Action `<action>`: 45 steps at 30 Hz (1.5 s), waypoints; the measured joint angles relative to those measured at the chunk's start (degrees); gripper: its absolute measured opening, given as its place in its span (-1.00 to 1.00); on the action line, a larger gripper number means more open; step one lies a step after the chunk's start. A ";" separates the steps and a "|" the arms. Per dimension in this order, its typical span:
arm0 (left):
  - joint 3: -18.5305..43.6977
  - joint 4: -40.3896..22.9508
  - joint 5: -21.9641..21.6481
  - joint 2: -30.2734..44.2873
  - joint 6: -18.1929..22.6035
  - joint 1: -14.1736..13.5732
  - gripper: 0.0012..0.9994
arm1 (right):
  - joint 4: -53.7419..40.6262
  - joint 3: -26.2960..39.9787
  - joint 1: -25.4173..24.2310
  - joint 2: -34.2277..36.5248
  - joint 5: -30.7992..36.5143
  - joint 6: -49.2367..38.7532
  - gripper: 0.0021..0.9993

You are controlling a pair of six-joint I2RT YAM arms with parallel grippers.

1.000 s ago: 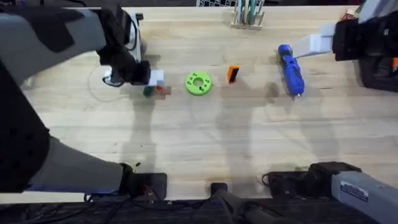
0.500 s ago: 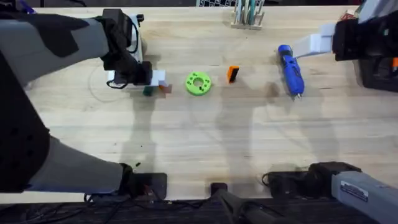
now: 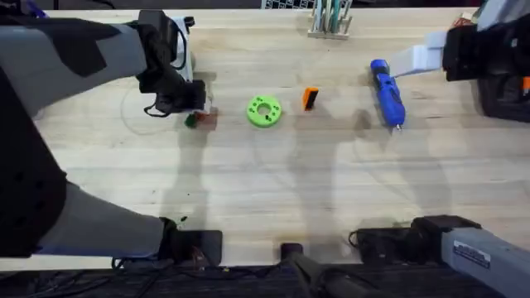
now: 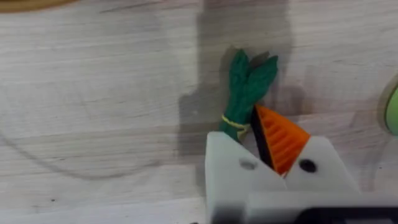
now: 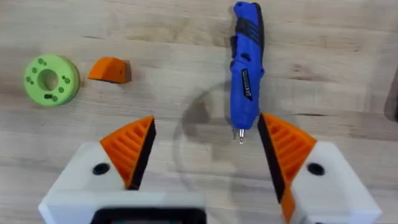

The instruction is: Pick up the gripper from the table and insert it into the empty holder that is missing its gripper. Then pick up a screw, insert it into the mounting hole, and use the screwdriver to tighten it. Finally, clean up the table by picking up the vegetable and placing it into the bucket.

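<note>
- Cleanup step in hand: left gripper [image 4: 264, 152] closed above the toy vegetable [image 4: 245, 93], down on the table [image 3: 265, 182].
- Next up: lifting it, finding the bucket.
- Right gripper [image 5: 205, 146] spread wide over the blue screwdriver [image 5: 245, 68].

overhead looks down on table; right wrist, nearer, shares screwdriver [image 3: 387, 91] [image 5: 246, 71]; left wrist closest.

Blue screwdriver [image 5: 245, 74] lying between spread end effector [image 5: 208, 149] fingers, orange gripper [image 5: 109, 70] beside lime-green disc [image 5: 51, 79]
</note>
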 joint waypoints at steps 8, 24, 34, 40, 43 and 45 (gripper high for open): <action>0.12 -0.40 0.00 -0.01 -0.44 0.00 -0.98 | -0.02 0.00 0.00 0.00 0.00 0.00 0.99; 7.14 -10.83 -1.79 -16.58 -0.44 0.11 -0.98 | 0.00 0.00 0.00 0.00 0.00 0.00 0.98; 7.19 -13.14 -1.95 -20.15 -0.44 0.11 -0.98 | 0.00 0.00 0.00 0.00 0.00 0.00 0.99; 7.19 -13.14 -1.95 -20.15 -0.44 0.11 -0.98 | 0.00 0.00 0.00 0.00 0.00 0.00 0.98; 7.19 -13.16 -2.15 -20.15 -0.44 0.11 -0.23 | 0.00 0.00 0.00 0.00 0.00 0.00 0.98; 7.19 -13.16 -2.16 -20.15 -0.44 0.11 0.38 | -0.02 0.00 0.00 0.00 0.00 0.00 0.98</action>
